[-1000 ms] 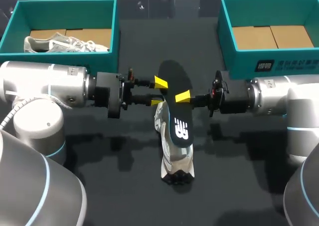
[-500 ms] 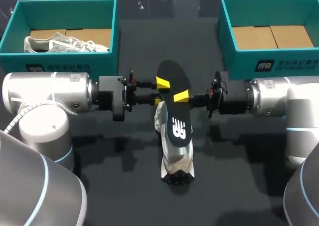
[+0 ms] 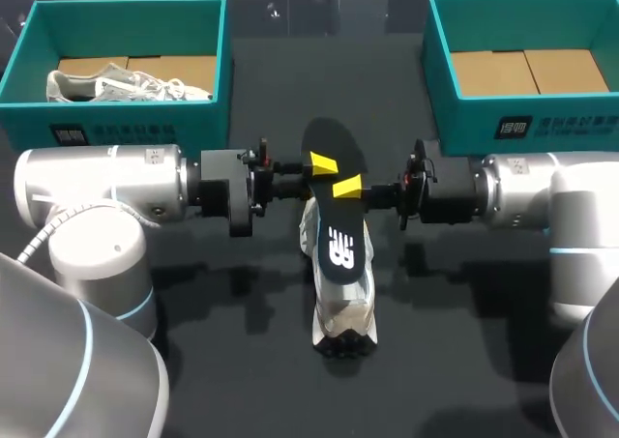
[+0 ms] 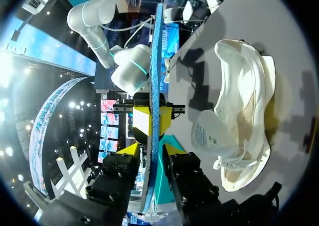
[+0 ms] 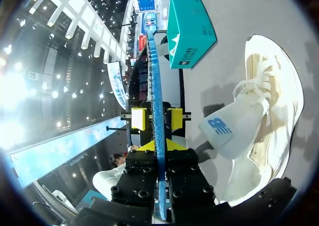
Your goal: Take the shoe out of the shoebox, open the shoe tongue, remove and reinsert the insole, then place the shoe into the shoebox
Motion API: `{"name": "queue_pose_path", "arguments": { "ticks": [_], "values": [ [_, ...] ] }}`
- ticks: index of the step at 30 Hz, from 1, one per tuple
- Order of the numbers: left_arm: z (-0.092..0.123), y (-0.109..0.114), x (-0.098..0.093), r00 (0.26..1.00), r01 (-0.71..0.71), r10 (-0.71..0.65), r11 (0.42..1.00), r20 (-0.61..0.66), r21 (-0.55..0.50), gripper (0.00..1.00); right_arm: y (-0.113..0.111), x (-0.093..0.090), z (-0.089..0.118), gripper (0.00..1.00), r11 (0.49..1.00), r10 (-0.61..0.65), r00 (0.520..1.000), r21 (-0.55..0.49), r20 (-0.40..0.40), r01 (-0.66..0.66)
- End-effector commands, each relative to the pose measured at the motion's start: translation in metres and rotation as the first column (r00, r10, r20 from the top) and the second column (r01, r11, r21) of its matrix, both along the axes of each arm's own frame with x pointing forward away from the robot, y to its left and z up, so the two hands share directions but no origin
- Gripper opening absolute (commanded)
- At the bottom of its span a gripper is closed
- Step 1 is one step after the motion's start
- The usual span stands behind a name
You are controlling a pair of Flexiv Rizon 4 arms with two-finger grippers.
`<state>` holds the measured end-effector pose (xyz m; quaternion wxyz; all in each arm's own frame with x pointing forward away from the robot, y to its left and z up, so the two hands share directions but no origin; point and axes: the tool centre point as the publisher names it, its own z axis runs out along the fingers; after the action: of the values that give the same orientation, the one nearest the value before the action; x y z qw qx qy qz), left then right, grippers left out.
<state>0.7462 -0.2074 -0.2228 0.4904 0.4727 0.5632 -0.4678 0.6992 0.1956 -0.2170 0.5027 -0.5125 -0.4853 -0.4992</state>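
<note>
right-arm hold on insole [image 3: 338, 254] | right gripper clamps an edge, left gripper [image 3: 322, 163] closing on the other | lower end over sneaker [image 3: 340, 314], seemingly steadied for reinsertion

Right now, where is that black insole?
In the head view the insole is out of the shoe, at the middle of the table. It is held just above the white shoe, gripped by the right gripper, with the left gripper closing on it.
</note>
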Motion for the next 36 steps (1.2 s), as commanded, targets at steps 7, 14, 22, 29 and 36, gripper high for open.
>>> {"name": "queue_pose_path", "arguments": {
  "ticks": [7,14,22,29,36],
  "values": [
    [-0.002,-0.008,0.007,1.0,-0.002,0.002,1.0,0.0,-0.002,0.0,0.002,0.001,0.0,0.0,1.0,-0.006,1.0,0.002,0.001,0.006],
    [-0.003,-0.011,0.006,1.0,0.018,-0.018,1.0,0.005,0.002,0.0,0.003,0.003,-0.001,0.0,1.0,-0.007,1.0,0.006,-0.002,0.007],
    [-0.002,-0.002,0.003,1.0,0.004,-0.004,1.0,0.003,0.018,0.0,-0.006,0.001,0.001,1.0,1.0,-0.022,0.999,0.019,0.029,0.022],
    [0.003,0.025,-0.013,0.999,0.007,-0.006,1.0,-0.048,0.014,0.0,-0.04,-0.005,0.013,1.0,0.998,-0.019,0.982,-0.048,0.189,0.029],
    [0.025,0.038,-0.032,0.997,-0.01,0.014,0.999,-0.074,0.05,0.0,-0.06,-0.004,0.021,1.0,0.983,0.005,0.946,-0.173,0.324,0.054]
  ]
}}
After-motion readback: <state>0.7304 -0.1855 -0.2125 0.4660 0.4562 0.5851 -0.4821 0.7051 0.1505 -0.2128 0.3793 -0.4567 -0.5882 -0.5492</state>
